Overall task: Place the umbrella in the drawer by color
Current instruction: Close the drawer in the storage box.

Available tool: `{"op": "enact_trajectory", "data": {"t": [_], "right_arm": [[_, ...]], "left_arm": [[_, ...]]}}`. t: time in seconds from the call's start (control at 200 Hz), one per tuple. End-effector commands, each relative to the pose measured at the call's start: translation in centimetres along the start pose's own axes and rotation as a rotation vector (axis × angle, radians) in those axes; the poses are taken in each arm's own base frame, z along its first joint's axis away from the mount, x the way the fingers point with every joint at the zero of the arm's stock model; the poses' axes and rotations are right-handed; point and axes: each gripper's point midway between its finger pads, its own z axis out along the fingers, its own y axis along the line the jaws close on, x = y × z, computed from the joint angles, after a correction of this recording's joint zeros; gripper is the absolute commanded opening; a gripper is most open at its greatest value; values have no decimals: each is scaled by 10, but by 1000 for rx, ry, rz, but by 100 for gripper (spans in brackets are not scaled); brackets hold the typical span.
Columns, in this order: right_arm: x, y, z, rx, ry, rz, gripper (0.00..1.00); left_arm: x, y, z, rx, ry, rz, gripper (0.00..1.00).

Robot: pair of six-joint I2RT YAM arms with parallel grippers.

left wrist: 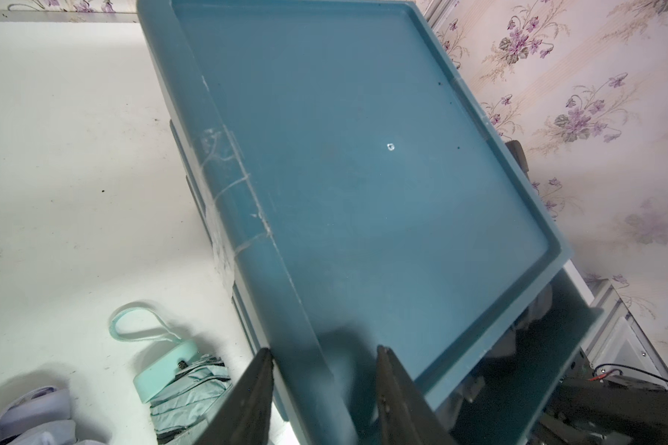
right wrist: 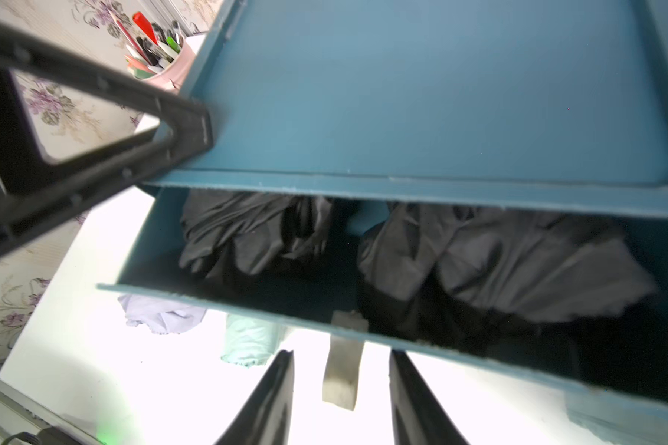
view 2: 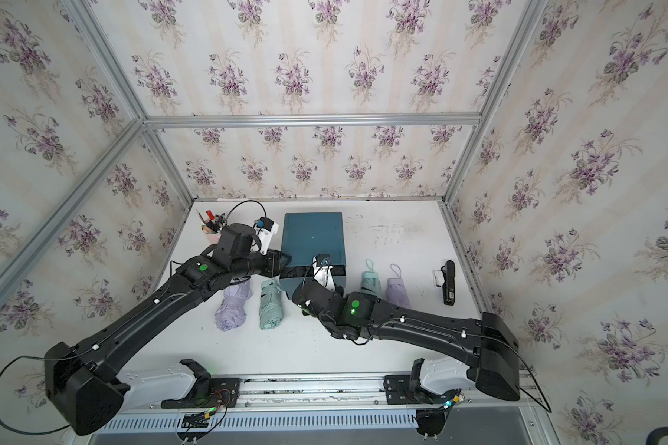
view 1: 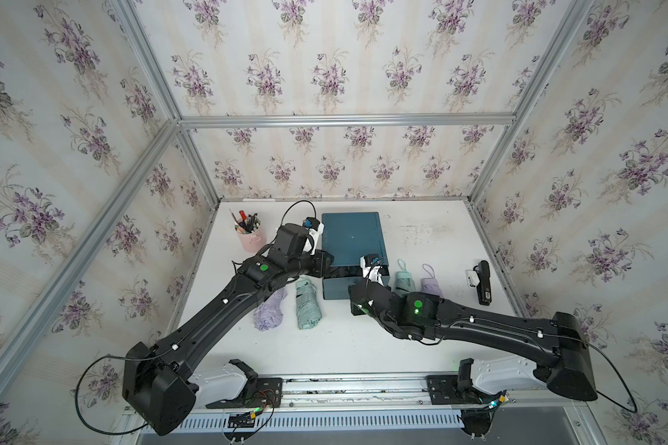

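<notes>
The dark teal drawer cabinet [view 1: 350, 239] [view 2: 311, 239] stands at the back middle, its top drawer [right wrist: 247, 304] pulled out. Two black folded umbrellas [right wrist: 255, 231] [right wrist: 498, 262] lie inside it. My right gripper [right wrist: 341, 352] is open in front of the drawer, its white pull tab [right wrist: 342, 370] hanging untouched between the jaws. My left gripper [left wrist: 323, 350] is part shut astride the cabinet's top left edge [left wrist: 297, 346], near the top front corner. On the table lie a lilac umbrella [view 1: 269, 310] and a mint one [view 1: 307, 304] on the left, with another mint one [view 1: 403, 279] and another lilac one [view 1: 430, 283] on the right.
A pink cup of pens [view 1: 250, 235] stands at the back left beside my left wrist. A slim black folded object [view 1: 483, 283] with a white piece beside it lies at the far right. Aluminium frame posts and flowered walls close the table in on three sides.
</notes>
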Motion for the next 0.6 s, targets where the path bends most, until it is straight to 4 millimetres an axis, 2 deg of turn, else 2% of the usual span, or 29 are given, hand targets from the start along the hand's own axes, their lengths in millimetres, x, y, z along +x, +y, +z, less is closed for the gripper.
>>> {"op": "enact_trajectory", "data": {"t": [0.0,0.26,0.595], "right_arm": [[-19,4,6,-15,-54,7,54],[-32,-1,24,-15,-75,36,65],[-39,-3,34,15,-115,49,66]], "left_arm": [[35,11,-2,-41,135,7,43],[35,14,-9,-64,141,32,43],[40,11,-15,-47,148,39,44]]}}
